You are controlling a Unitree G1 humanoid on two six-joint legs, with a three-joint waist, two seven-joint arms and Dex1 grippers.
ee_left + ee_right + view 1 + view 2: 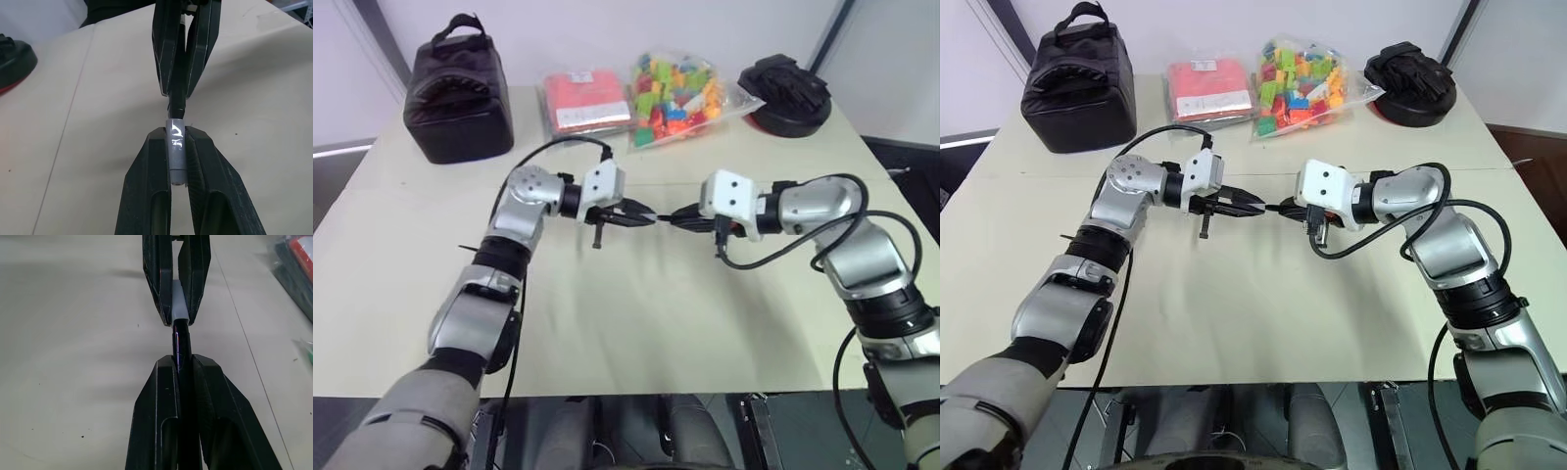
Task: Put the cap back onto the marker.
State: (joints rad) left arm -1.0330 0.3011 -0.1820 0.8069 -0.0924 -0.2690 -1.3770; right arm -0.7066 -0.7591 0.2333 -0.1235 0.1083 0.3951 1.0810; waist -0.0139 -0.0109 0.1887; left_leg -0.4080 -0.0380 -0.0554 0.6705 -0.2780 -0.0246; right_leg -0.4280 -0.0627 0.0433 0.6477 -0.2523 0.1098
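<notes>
My two grippers meet tip to tip above the middle of the table. The left gripper (641, 215) is shut on the cap (176, 152), a short grey tube with pale markings, clamped between its two black fingers. Facing it, the right gripper (681, 218) is shut on the marker (181, 345), a slim black stick running out from between its fingers. The marker's front end meets the open mouth of the cap (179, 307), in line with it. How far it sits inside I cannot tell.
On the pale table (636, 323), along the far edge, stand a black zipped bag (458, 93), a red flat pack (587, 101), a clear bag of coloured bricks (680, 90) and a black glove on a dark dish (790, 93).
</notes>
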